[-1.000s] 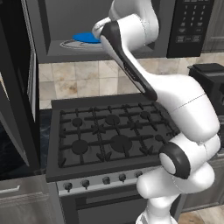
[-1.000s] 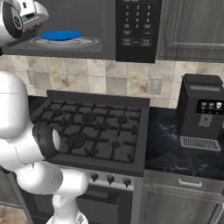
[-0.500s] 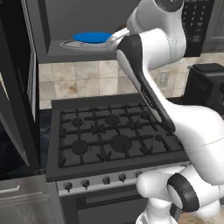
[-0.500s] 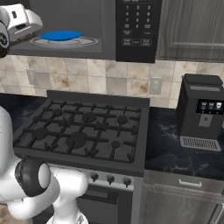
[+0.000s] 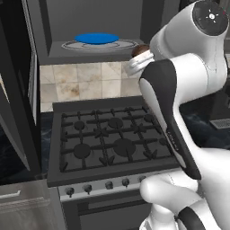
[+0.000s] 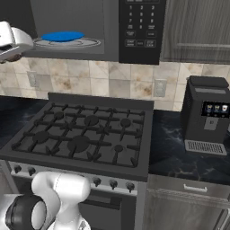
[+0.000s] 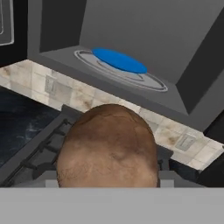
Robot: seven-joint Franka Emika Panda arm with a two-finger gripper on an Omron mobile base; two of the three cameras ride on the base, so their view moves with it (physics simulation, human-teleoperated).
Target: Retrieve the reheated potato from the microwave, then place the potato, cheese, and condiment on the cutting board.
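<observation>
The potato [image 7: 107, 148], a rough brown lump, sits close in the hand view, and my gripper [image 5: 138, 60] is shut on it. Its brown top peeks out above the hand [image 5: 140, 48]. I hold it in the air outside the microwave [image 5: 90, 27], to the right of the open cavity and above the stove's back edge. In the right base view the gripper [image 6: 10, 44] is at the far left edge. Inside the grey cavity a blue plate [image 5: 96, 38] lies on the glass turntable. The cheese, the condiment and the cutting board are out of view.
The microwave door [image 5: 24, 90] hangs open at the left. A black gas stove [image 6: 85, 134] lies below, with dark counter on both sides. A black coffee machine [image 6: 209, 114] stands on the right counter. The keypad panel [image 6: 139, 27] is right of the cavity.
My hand has drawn back out of the microwave with the potato, away from the blue plate and to the right in the left base view. The arm has swung back and closer to the cameras.
</observation>
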